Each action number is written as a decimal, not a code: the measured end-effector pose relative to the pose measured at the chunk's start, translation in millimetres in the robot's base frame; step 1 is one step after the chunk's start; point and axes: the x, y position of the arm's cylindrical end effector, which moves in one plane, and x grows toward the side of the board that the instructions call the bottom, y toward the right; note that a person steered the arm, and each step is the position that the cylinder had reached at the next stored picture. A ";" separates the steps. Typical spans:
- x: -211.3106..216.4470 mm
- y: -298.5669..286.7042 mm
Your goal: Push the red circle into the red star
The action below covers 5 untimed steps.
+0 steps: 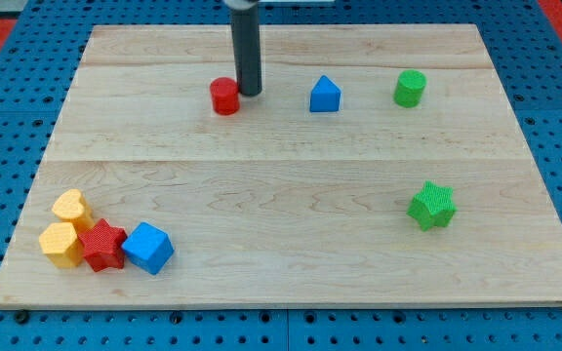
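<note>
Cluster at view's bottom left, far below and left of my tip: yellow heart on top, a second yellow block (shape unclear, maybe hexagonal) beneath it, red star touching both on their right, blue cube touching the star's right side. The star is boxed in on both flanks; its upper side is the open face.

Red circle: upper part of the wooden board, just left of my tip, apparently in contact or nearly so. Well apart from the star.

My tip: lower end of a straight dark rod. No jaws, so nothing to open or close and nothing held; it can only press sideways. Here it sits at the circle's right side.

Further right of the tip: blue block with a peaked top, then green cylinder; green star lower right. All clear of the route.

Handling, judged: the circle looks small, rigid and light, and should slide easily on smooth wood. Round wall means an off-centre push will let it roll off the tip. Best contact is its upper-right side, opposite the star, with the push line through its centre; the present contact looks too far to the right and would need shifting upward.
</note>
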 end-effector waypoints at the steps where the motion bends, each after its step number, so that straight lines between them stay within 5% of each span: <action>1: 30.0 -11.9; 3: -32.6 30.4; 4: -18.1 -8.9; 5: 45.4 -37.6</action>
